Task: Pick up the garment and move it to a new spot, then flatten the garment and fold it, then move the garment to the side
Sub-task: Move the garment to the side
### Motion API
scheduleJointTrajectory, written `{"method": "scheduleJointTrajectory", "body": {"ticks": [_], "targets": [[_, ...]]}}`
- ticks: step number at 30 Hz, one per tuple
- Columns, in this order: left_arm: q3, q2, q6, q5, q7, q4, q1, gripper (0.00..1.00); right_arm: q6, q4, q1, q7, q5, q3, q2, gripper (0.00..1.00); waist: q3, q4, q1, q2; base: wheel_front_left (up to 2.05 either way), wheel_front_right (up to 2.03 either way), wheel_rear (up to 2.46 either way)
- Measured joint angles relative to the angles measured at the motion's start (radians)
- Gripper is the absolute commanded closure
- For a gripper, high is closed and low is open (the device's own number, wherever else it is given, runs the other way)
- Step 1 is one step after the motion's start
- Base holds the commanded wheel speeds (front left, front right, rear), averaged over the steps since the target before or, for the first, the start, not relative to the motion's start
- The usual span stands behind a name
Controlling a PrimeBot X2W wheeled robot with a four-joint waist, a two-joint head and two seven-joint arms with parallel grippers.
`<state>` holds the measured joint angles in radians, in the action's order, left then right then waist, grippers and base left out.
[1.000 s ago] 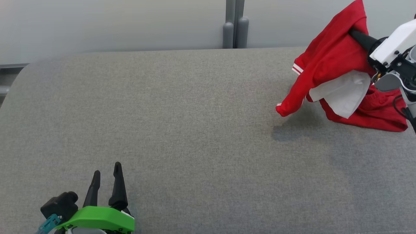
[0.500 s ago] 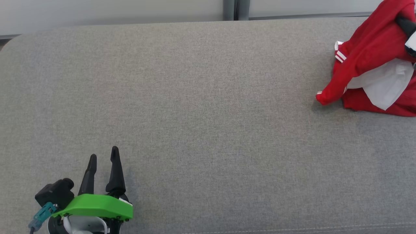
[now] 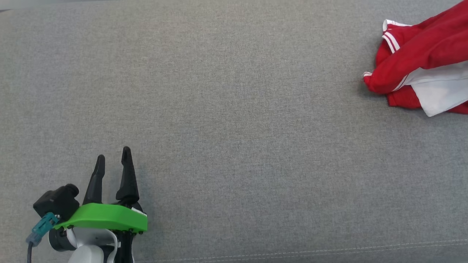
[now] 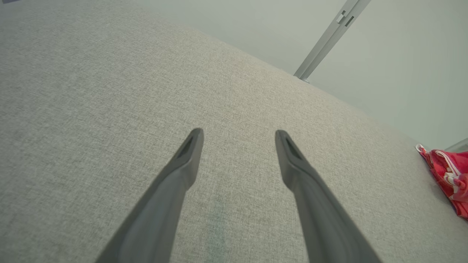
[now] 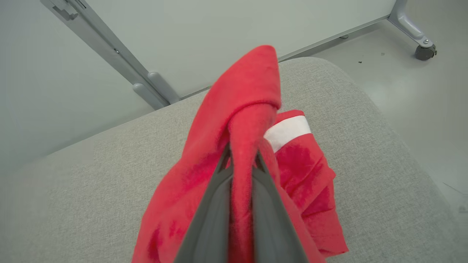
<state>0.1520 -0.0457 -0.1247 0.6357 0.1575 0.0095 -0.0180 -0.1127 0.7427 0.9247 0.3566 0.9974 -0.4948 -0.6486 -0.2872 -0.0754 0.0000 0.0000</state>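
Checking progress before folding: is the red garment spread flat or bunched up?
Bunched: the red garment hangs crumpled from the shut right pincer.

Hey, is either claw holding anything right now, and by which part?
The right claw is shut on a bunched fold of the red garment, its raised part. The left claw is open, holding nothing.

No text, label, brand, number or sign can be read in any of the views. On the garment (image 3: 420, 62), at the far right, only plain white stripes and a blank white panel are seen, and no lettering can be made out on them.
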Motion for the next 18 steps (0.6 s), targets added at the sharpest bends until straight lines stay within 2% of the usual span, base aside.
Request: {"method": "scheduleJointTrajectory", "body": {"ticks": [6, 12, 13, 14, 15, 16, 17, 18], "targets": [[0.002, 0.000, 0.000, -0.016, -0.022, -0.020, -0.019, 0.00, -0.003, 0.041, 0.000, -0.037, -0.076, -0.031, -0.050, 1.00, -0.040, 0.007, 0.0000, 0.0000, 0.00, 0.00, 0.00], [-0.002, -0.001, 0.000, -0.025, -0.034, -0.027, -0.025, 0.00, -0.004, 0.073, 0.000, -0.086, -0.117, -0.045, -0.057, 1.00, -0.072, 0.012, 0.0000, 0.0000, 0.00, 0.00, 0.00], [-0.002, -0.001, 0.000, -0.026, -0.034, -0.028, -0.025, 0.00, -0.005, 0.078, 0.000, -0.098, -0.132, -0.049, -0.058, 0.95, -0.076, 0.013, 0.0000, 0.0000, 0.00, 0.00, 0.00], [-0.002, -0.001, 0.000, -0.026, -0.034, -0.030, -0.027, 0.00, -0.005, 0.085, 0.000, -0.112, -0.146, -0.053, -0.060, 0.80, -0.079, 0.014, 0.0000, 0.0000, 0.00, 0.00, 0.00], [-0.002, -0.001, 0.000, -0.029, -0.035, -0.032, -0.029, 0.00, -0.006, 0.093, 0.000, -0.119, -0.152, -0.053, -0.060, 0.55, -0.083, 0.015, 0.0000, 0.0000, 0.00, 0.00, 0.00], [-0.002, -0.001, 0.000, -0.033, -0.037, -0.036, -0.033, 0.00, -0.010, 0.102, 0.000, -0.124, -0.153, -0.052, -0.060, 0.16, -0.086, 0.016, 0.0000, 0.0000, 0.00, 0.00, 0.00], [-0.002, -0.001, 0.000, -0.033, -0.043, -0.041, -0.038, 0.00, -0.011, 0.111, 0.000, -0.138, -0.153, -0.047, -0.060, 0.00, -0.089, 0.017, 0.0000, 0.0000, 0.00, 0.00, 0.00], [-0.003, -0.001, 0.000, -0.033, -0.043, -0.046, -0.041, 0.00, -0.011, 0.119, 0.000, -0.149, -0.155, -0.047, -0.060, 0.00, -0.092, 0.018, 0.0000, 0.0000, 0.00, 0.00, 0.00]]}}
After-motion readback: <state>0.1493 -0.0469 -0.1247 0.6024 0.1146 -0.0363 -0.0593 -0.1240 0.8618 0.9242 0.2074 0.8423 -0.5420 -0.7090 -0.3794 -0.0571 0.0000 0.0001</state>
